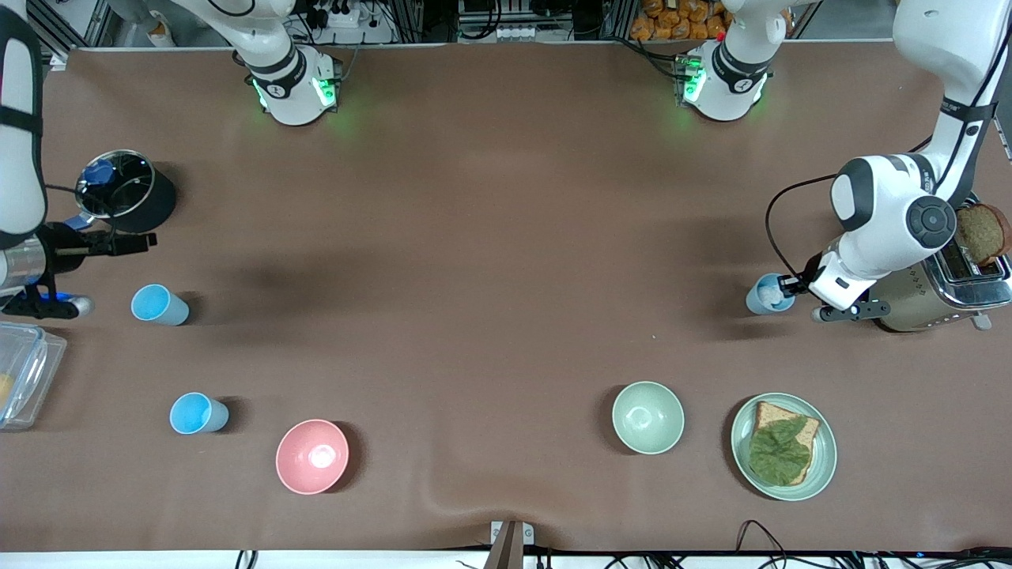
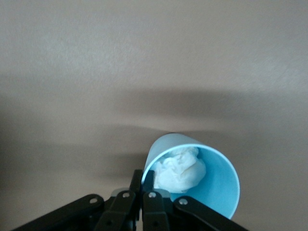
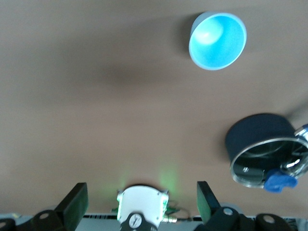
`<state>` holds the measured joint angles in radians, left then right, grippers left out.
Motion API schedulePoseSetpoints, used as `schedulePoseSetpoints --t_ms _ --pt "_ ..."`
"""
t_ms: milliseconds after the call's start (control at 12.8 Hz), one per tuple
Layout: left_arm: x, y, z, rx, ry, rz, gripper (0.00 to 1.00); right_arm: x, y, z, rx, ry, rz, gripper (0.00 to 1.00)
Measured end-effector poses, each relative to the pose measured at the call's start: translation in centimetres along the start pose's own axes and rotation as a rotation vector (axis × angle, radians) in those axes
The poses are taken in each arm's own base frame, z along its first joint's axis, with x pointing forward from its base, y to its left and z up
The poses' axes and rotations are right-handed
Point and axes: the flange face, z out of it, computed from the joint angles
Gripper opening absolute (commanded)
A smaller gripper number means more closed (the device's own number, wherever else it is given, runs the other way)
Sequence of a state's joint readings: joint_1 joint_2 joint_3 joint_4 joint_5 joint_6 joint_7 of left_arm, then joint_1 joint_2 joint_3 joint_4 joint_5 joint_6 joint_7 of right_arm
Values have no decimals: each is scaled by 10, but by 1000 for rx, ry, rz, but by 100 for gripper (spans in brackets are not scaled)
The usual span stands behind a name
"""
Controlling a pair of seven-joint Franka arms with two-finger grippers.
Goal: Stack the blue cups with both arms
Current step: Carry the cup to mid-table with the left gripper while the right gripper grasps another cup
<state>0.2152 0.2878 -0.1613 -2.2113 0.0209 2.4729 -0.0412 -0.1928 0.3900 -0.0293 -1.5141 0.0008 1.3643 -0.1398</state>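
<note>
Pinching cup (image 2: 211, 183) rim between left jaws (image 2: 143, 182), right jaws (image 3: 139, 202) spread, empty.

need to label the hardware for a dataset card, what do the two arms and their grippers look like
Both are glossy white jointed arms with dark grey round joint caps, black bands and green-lit bases. A thin black cable loops beside the left arm's wrist. The left gripper has black linkage fingers with silver rivets; the right gripper has flat dark fingers.

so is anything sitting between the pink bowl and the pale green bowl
Nothing: in the front view, only bare brown table lies between the pink bowl and the pale green bowl.
</note>
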Motion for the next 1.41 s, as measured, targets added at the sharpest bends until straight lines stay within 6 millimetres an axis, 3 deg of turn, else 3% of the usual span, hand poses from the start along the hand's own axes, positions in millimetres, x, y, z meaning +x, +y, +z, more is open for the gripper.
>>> schedulePoseSetpoints --t_ms 78,235,392,549,784,941,1098,1255,1412 --pt "5 14 -8 -7 17 22 0 7 0 3 -15 23 -2 100" --pt "14 67 -28 -34 49 43 0 18 1 6 -54 77 -5 100" --pt "13 140 -51 -74 59 17 0 29 8 18 -78 117 0 100" --pt "-7 228 -67 -113 55 -7 0 43 18 41 -100 144 4 100" --pt "-56 349 -58 -148 13 -17 0 66 28 75 -102 158 2 100" --pt "-78 412 -49 -174 -14 -47 0 86 31 95 -107 175 -23 100" --pt "-94 464 -42 -183 -11 -91 0 98 39 116 -103 163 -36 100" --pt "-108 503 -27 -175 -3 -109 0 106 47 132 -101 174 -40 100" --pt "-118 524 -4 -147 7 -110 0 109 49 142 -100 175 -45 24"
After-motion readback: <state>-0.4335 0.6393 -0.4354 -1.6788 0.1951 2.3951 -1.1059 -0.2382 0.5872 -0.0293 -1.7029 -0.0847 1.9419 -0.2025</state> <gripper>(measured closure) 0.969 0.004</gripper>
